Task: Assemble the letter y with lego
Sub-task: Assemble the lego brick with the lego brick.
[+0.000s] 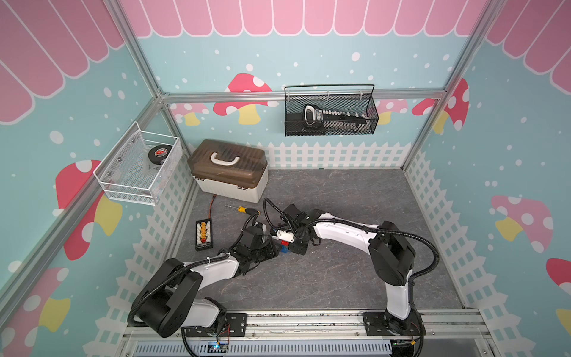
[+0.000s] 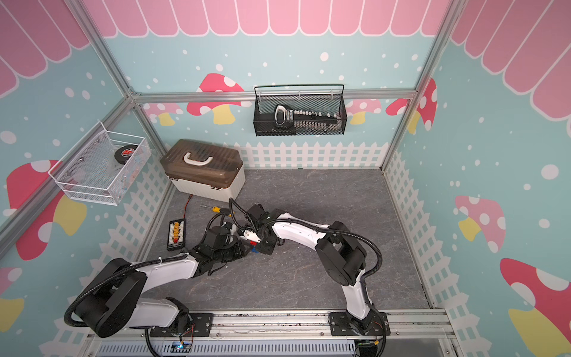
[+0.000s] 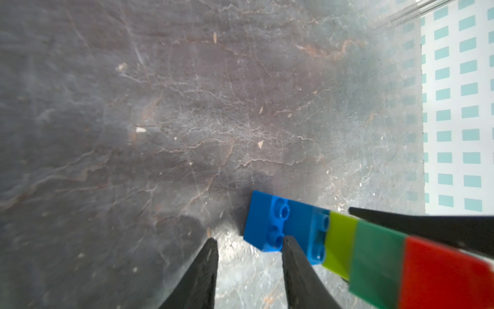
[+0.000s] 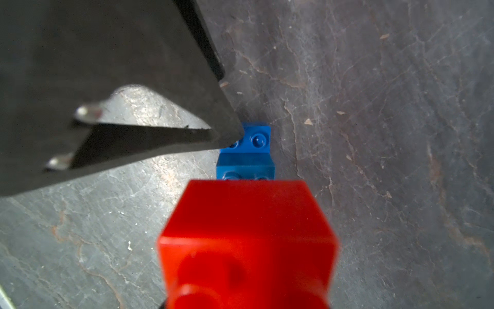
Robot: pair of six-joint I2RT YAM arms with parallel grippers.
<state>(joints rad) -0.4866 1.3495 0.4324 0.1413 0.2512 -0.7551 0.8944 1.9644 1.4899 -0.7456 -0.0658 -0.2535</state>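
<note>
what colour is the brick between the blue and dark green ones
Lime-green brick, clearest in the left wrist view.

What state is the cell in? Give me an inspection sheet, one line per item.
Surface: grey marbled mat, scuffed.
Job's things: lego, blue, lime, green and red bricks joined in a row.
Clutter: screwdriver, board and toolbox on the mat.
Grippers: right gripper shut on the lego's red end; left gripper open, one finger at the blue end.
Cables: red wire from the board toward the toolbox; black conduit along each arm.
Surroundings: white basket holding a black disc; black basket holding a tool; mushroom-print walls.
</note>
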